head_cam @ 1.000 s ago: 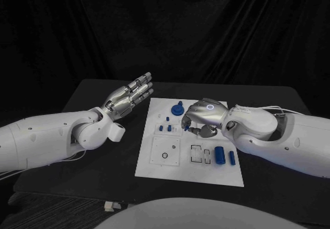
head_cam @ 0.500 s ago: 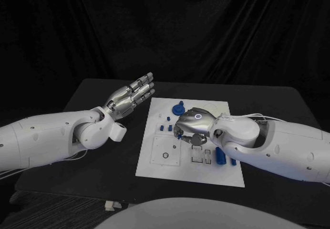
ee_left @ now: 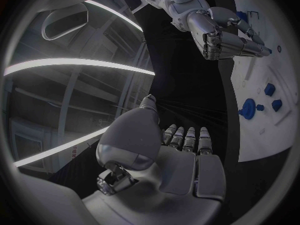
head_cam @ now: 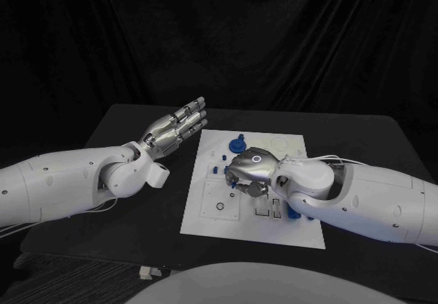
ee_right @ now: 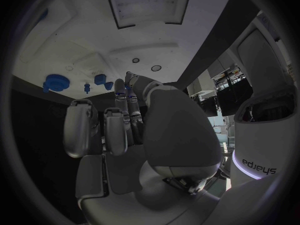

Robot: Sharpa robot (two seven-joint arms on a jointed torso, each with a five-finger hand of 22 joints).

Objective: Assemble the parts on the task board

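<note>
Head view, near to far: our right hand point(head_cam: 250, 170) low over mid task board point(head_cam: 210, 225), fingers curled down toward small blue part point(head_cam: 231, 184); can't tell if pinched or just touched, prob. lining it up w/ socket. Blue cylinder point(head_cam: 292, 213) just by forearm, near edge. Small blue pegs point(head_cam: 219, 169) left of hand. Round blue part point(head_cam: 237, 145) at far edge. Left hand point(head_cam: 171, 130) raised beside board, fingers straight, holding nothing — parked clear, we judge.
</note>
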